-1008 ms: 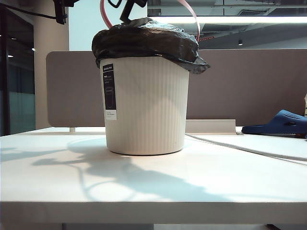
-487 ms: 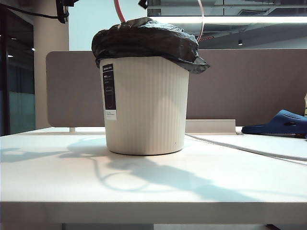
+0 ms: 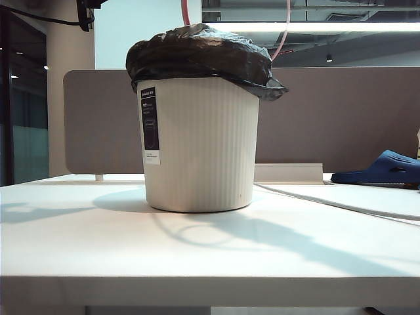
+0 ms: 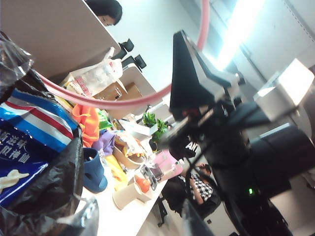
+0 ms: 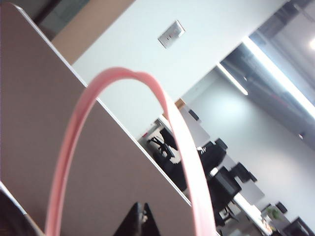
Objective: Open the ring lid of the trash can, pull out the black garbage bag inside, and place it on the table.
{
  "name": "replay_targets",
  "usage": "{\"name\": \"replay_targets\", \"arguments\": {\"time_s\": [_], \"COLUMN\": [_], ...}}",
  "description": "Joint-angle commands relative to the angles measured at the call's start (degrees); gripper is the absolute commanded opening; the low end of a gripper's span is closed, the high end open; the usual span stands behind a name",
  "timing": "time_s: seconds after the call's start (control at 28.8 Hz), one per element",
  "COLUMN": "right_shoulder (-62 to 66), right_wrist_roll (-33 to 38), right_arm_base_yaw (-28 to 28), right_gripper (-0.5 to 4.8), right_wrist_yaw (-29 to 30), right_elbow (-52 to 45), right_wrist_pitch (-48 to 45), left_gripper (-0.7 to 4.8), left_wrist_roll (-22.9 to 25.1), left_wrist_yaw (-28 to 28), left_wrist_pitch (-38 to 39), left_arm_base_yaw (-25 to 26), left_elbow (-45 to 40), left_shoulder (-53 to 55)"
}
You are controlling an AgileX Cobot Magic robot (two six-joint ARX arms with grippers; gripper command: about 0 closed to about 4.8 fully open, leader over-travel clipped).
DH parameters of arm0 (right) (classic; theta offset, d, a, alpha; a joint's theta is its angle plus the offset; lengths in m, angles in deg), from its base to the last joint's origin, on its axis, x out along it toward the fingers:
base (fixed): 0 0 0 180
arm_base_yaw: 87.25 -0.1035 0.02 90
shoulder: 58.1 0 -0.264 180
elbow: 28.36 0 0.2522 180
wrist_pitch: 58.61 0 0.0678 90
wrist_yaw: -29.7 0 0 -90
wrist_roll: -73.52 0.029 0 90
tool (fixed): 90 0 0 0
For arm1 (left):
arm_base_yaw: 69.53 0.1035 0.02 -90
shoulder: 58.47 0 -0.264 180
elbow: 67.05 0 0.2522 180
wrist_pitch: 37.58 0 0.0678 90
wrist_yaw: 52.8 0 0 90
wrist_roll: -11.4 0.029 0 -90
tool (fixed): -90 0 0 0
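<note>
Ring lid [image 5: 187, 162] not yet clear of the trash can [image 3: 200, 144]
Right hand [image 5: 139, 216] is clamped shut on the hoop; left hand [image 4: 197, 162], half-open, grips nothing visible. A slipping hoop could drop onto the black garbage bag [image 3: 197, 56].

The white bench [image 3: 79, 243] carries the cream ribbed trash can [image 3: 200, 144] near its middle. A pale cable [image 3: 341, 205] trails rightward, and a dark blue slipper [image 3: 384, 167] apparently rests at the far right edge.

One trash can [image 3: 200, 144], one black garbage bag [image 3: 197, 56], one ring lid [image 5: 123, 147].
</note>
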Motion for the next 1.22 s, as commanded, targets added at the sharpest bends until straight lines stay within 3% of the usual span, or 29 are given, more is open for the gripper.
{"name": "replay_targets", "arguments": {"time_s": [0.03, 0.94, 1.01, 1.22], "right_shoulder": [-0.31, -0.31, -0.52, -4.11], "right_wrist_roll": [1.44, 11.28, 13.09, 17.94], "right_arm_base_yaw": [1.40, 12.72, 12.76, 11.26], "right_gripper": [-0.01, -0.01, -0.01, -0.01], "right_wrist_yaw": [0.22, 0.11, 0.11, 0.09], "right_elbow": [1.01, 2.62, 2.64, 2.64], "right_wrist_pitch": [-0.31, -0.94, -0.17, 6.40], "left_gripper": [2.15, 2.15, 2.15, 2.15], "left_wrist_roll": [0.85, 2.32, 5.68, 8.79], "left_wrist_yaw": [-1.53, -7.80, -7.91, -9.25], "left_wrist_pitch": [-0.81, -0.83, -0.76, -0.04], "left_arm_base_yaw": [-0.04, -0.04, 0.00, 6.16], "left_elbow": [0.20, 0.20, 0.20, 0.17], "left_shoulder": [-0.13, -0.15, -0.15, -0.15]}}
